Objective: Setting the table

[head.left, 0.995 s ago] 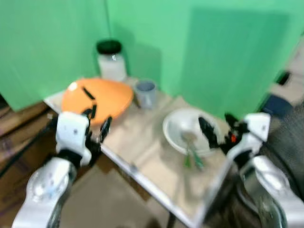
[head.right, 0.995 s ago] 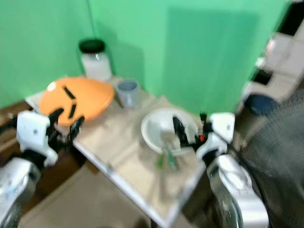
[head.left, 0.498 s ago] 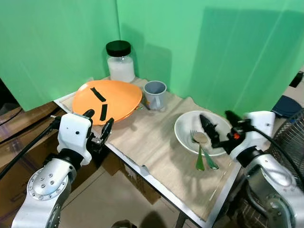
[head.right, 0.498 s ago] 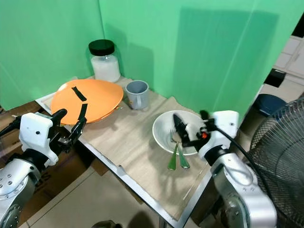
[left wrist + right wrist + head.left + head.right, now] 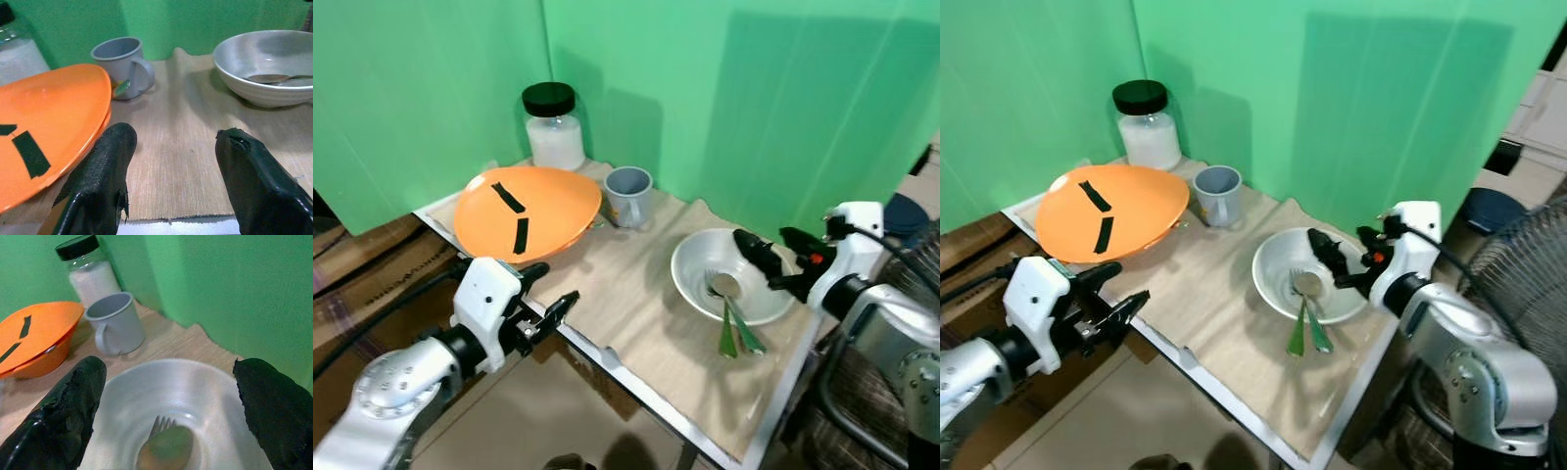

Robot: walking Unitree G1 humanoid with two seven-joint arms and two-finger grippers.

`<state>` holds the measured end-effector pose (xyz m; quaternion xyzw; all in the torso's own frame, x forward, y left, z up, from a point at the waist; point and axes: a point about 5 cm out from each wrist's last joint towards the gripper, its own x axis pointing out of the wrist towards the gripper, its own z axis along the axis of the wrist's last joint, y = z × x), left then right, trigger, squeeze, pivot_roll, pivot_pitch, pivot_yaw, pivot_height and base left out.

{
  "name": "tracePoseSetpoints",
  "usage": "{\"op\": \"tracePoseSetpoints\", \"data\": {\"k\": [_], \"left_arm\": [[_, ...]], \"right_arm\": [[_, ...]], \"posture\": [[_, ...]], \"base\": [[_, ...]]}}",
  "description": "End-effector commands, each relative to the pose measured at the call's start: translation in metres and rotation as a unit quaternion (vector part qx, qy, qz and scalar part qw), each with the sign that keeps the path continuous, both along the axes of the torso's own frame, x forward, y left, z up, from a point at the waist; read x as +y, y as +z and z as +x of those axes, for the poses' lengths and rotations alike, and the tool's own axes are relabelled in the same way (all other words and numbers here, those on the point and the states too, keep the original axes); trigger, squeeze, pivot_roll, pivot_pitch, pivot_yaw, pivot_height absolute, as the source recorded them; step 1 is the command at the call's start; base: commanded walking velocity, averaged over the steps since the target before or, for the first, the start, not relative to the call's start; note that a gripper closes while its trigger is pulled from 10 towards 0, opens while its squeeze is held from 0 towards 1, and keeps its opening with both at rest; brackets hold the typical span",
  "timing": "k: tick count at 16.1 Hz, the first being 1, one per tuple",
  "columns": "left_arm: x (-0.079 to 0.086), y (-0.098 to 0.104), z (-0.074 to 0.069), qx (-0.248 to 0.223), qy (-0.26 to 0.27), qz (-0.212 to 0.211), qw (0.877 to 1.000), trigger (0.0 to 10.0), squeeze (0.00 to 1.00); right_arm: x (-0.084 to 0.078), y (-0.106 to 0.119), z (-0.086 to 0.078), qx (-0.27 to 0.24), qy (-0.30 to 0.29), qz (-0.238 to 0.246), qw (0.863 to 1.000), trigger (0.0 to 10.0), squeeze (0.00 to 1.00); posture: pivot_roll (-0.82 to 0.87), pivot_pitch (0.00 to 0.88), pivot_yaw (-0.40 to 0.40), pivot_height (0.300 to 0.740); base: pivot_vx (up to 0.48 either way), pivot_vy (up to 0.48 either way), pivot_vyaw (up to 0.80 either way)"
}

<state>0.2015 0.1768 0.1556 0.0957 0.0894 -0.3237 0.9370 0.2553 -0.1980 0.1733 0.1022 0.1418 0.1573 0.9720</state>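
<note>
A white bowl sits on a beige placemat, holding a fork and spoon with green handles that stick out over its near rim. An orange plate with two black tape strips lies at the left. Beside it stands a grey mug, and a black-lidded jar stands behind. My left gripper is open at the table's front edge, pointing across the mat. My right gripper is open just above the bowl's far right rim, with nothing between its fingers.
Green screens close off the back of the table. Cardboard boxes sit low on the left. A wire fan stands at the right, close behind my right arm. The table's front edge runs diagonally.
The blur has gone and the view has shifted slightly. My left gripper has moved right along the front edge and turned toward the mat. My right gripper has drawn back toward the bowl's far rim.
</note>
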Motion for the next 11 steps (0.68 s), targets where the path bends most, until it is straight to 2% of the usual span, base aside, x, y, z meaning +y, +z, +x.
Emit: {"op": "tracePoseSetpoints", "data": {"k": [1,6,8,9,11], "left_arm": [[0.0,0.008,-0.002,0.004,-0.037,-0.008,0.999,10.0,0.0],[-0.01,0.01,-0.001,0.02,-0.09,-0.032,0.995,10.0,0.0],[-0.013,0.005,-0.004,0.031,-0.103,-0.031,0.994,10.0,0.0],[-0.014,0.003,-0.004,0.034,-0.105,-0.029,0.993,10.0,0.0],[-0.014,0.001,-0.002,0.034,-0.104,-0.026,0.994,10.0,0.0]], "right_arm": [[-0.015,0.001,0.0,0.026,-0.039,-0.015,0.999,10.0,1.0],[-0.043,-0.008,-0.01,0.098,-0.093,-0.046,0.99,10.0,1.0],[-0.039,-0.005,-0.009,0.111,-0.066,-0.016,0.992,10.0,0.99],[-0.032,-0.006,-0.01,0.122,-0.032,0.003,0.992,10.0,0.0],[-0.021,-0.011,-0.013,0.141,0.011,0.017,0.99,10.0,0.0]], "posture": [[0.04,0.0,0.081,0.74],[0.01,0.0,0.086,0.74],[0.0,0.0,0.086,0.74],[-0.01,0.0,0.08,0.74],[-0.02,0.0,0.076,0.74]], "base": [[0.0,0.0,0.0],[0.0,0.0,0.0],[0.0,0.0,0.0],[0.0,0.0,0.0],[0.0,0.0,0.0]]}}
